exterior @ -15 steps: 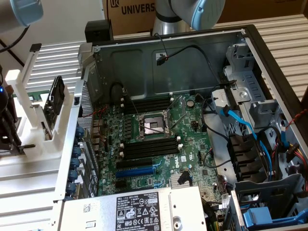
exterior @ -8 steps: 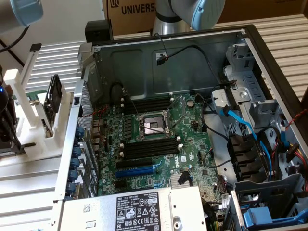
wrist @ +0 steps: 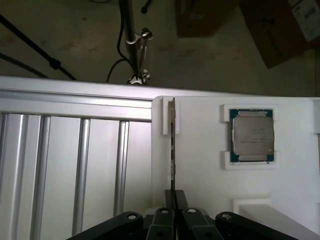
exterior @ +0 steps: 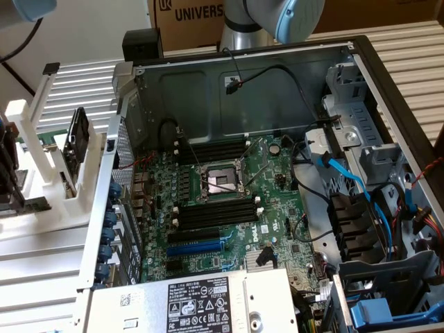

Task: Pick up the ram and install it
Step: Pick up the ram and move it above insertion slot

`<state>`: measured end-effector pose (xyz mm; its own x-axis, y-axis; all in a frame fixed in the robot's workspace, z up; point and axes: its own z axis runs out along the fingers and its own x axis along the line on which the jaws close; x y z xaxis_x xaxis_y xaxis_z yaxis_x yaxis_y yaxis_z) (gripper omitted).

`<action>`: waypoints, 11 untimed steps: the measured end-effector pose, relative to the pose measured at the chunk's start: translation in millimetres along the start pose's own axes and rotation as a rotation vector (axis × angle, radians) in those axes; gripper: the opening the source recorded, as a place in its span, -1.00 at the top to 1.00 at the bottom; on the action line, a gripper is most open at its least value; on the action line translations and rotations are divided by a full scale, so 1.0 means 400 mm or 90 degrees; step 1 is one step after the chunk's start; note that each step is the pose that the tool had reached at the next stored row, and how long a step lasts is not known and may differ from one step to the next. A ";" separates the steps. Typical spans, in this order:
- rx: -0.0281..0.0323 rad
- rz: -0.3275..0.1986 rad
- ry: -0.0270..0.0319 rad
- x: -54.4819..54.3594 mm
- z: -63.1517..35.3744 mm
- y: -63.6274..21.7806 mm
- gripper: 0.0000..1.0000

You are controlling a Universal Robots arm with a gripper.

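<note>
Green ram [wrist: 172,150]: seen edge-on from the wrist view as a thin upright strip. It stands on its long edge in the white holder, with its far end seated in a notch at the holder's raised edge and its near end between the fingers.
Fingers [wrist: 181,200]: black and drawn in narrow, one on each face of the ram and pressed against it. The ram sits in its notch, not lifted out.
White holder [wrist: 200,185]: a flat moulded block. A square recess in it, near the ram, carries a processor chip.
Processor chip [wrist: 251,136]: silver lid with a green rim, lying flat in the recess, apart from the ram.
Tabletop [wrist: 75,165]: ribbed silver metal that runs up to the holder's side.
Computer case [exterior: 250,76]: grey metal with its side open, lying on the tabletop in the exterior view.
Motherboard [exterior: 277,201]: green, flat on the floor of the case.
Memory slots [exterior: 211,149]: long and black, in two banks on either side of the processor socket [exterior: 220,182].
Blue expansion slot [exterior: 195,248]: near the closer bank of memory slots, on the side towards the power supply.
Power supply [exterior: 201,305]: a silver box with a printed label, at the near edge of the case.
Robot arm [exterior: 277,17]: grey and pale blue, rising behind the rear wall of the case.
White rack [exterior: 31,132]: stands on the tabletop at the exterior view's left, just beside the case.
</note>
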<state>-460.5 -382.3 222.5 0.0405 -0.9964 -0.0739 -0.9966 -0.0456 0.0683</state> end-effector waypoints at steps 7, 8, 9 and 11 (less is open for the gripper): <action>0.0003 0.003 -0.0002 -0.007 -0.076 0.007 0.76; 0.0003 0.003 -0.0003 -0.007 -0.086 0.008 0.76; 0.0004 0.004 -0.0003 -0.008 -0.094 0.009 0.76; 0.0006 0.006 -0.0005 -0.009 -0.112 0.011 0.76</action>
<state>-461.9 -381.9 267.6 0.0309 -0.9968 -0.0740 -0.9970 -0.0360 0.0681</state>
